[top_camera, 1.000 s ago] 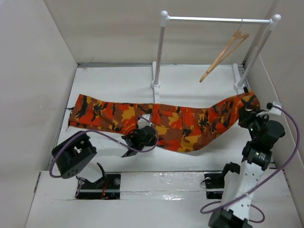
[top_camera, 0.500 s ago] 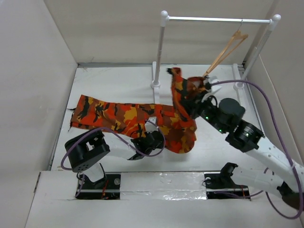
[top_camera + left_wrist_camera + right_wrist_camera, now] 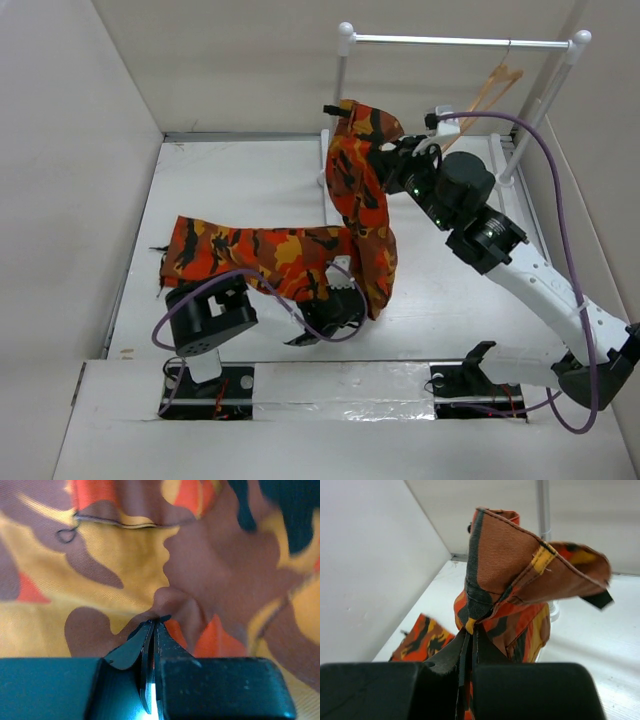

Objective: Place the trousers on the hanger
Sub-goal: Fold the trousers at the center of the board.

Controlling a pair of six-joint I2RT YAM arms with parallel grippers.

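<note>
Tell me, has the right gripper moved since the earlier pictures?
Yes. The right gripper, shut on the trousers, went from beside the rack's right post leftward and upward in the top view, to beside the left post.

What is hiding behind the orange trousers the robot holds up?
The white rack post stands behind the trousers. Its top shows, but its lower part is covered. The right claw grips the cloth.

hanger [image 3: 493, 80] lower half hidden behind right arm [image 3: 530, 270], trousers [image 3: 125, 555] cropped on all sides in left wrist view, blurred top right
</note>
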